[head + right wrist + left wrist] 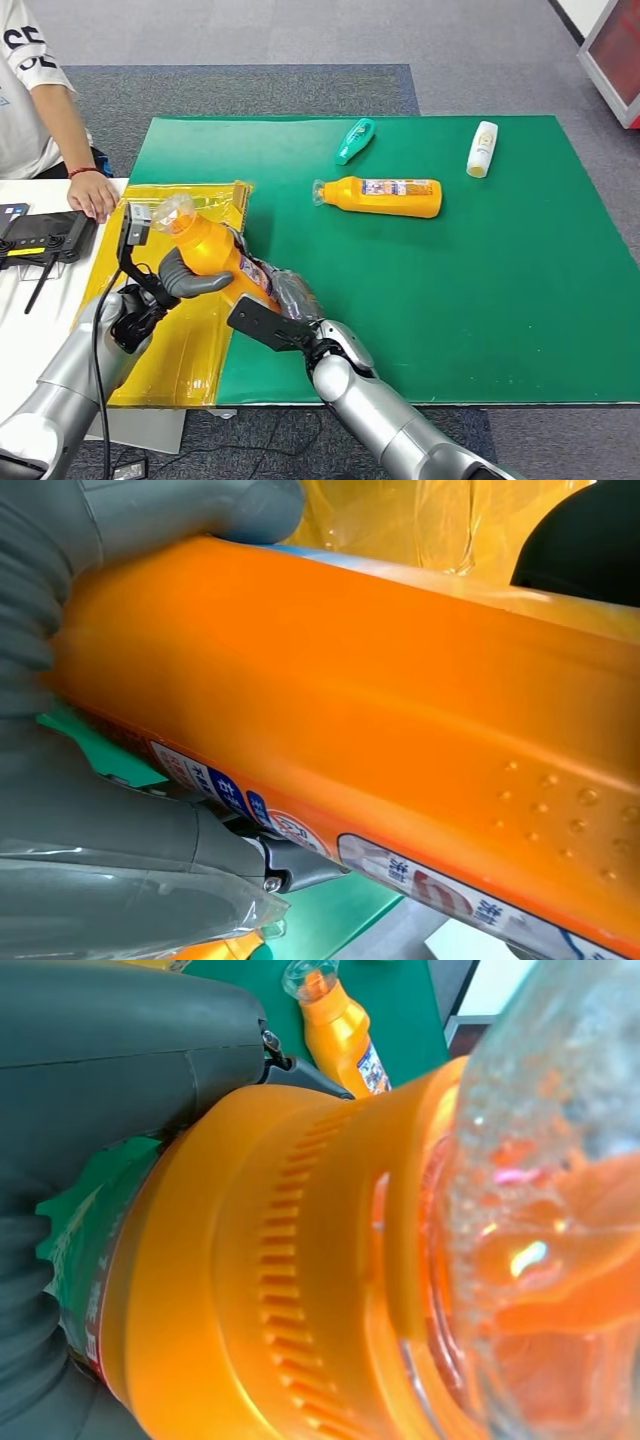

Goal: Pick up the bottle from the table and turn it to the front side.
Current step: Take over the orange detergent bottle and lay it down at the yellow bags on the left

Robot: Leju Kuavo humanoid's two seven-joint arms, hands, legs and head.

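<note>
Both robot hands on one orange bottle (215,255), held lifted above the seam between the yellow sheet (192,350) and the green mat (453,300) on the table (30,330). Left robot hand (177,280) wrapped round the neck end, grey thumb across the shoulder just behind the clear cap (172,213). Right robot hand (283,300) closed on the lower body, fingers partly under clear plastic film; exact finger placement hard to make out from the head view. Bottle tilted, cap end toward the robot's left and away, base toward the right hand. Label strip with printed characters along the lower edge in the right wrist view (423,885), plain orange face turned to that camera.

Second orange bottle (381,196) lying flat on the mat, cap to the left. Teal bottle (355,140) and white bottle (481,148) lying farther back, well apart. Person's hand (92,193) resting at the table's far left corner, beside a black device (38,238).
</note>
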